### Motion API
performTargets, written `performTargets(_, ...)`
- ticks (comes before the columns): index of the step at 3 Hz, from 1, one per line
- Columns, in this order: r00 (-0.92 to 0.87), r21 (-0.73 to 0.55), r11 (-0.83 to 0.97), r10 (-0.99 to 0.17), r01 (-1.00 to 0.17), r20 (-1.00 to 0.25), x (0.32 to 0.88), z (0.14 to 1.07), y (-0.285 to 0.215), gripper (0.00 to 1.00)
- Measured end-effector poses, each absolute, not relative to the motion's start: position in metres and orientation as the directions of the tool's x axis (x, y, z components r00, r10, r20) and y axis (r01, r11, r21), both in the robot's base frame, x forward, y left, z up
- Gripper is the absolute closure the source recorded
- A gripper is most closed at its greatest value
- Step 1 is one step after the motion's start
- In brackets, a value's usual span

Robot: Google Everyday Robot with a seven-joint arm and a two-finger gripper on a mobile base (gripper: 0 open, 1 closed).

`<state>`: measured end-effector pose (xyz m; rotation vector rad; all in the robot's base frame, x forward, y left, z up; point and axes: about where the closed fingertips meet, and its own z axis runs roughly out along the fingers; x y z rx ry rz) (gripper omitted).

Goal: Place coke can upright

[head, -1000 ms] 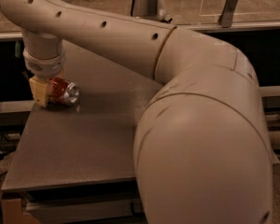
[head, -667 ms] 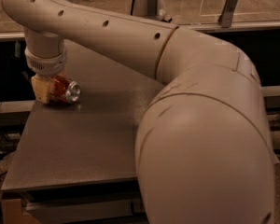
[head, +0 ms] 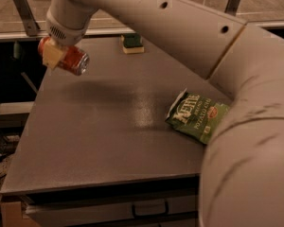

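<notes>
The coke can [head: 72,60] is a small red can with a silver end. It lies on its side in the air, held over the far left part of the grey table [head: 113,126]. My gripper [head: 57,55] is shut on the can, with a tan finger pad [head: 51,55] pressed against its near side. The can's silver end points to the right. A shadow lies on the table below it.
A green chip bag [head: 198,115] lies flat on the table's right side, partly behind my arm. A sponge with a green top [head: 132,43] sits near the far edge. My large arm [head: 246,126] fills the right of the view. A drawer handle [head: 149,209] shows below the front edge.
My arm has moved aside, and the chip bag and sponge now show. The can has risen off the table in my gripper, still on its side.
</notes>
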<state>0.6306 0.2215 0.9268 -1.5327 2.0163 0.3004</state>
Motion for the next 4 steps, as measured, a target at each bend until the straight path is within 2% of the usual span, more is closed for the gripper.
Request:
performTargets(1, -0.06, -0.192, 0.302, -0.663, -0.934, -0.746, 0.652, 0.976, 0.2, 1.0)
performTargets(2, 0.011, -0.176, 0.287, -0.496, -0.942, -0.868, 0.66, 0.998, 0.186, 1.0)
performTargets(3, 0.098, -0.191, 0.249, -0.342, -0.949, -0.935, 0.663, 1.009, 0.187, 1.0)
performTargets(4, 0.188, -0.261, 0.196, -0.326, -0.945, -0.927, 0.653, 1.014, 0.199, 1.0)
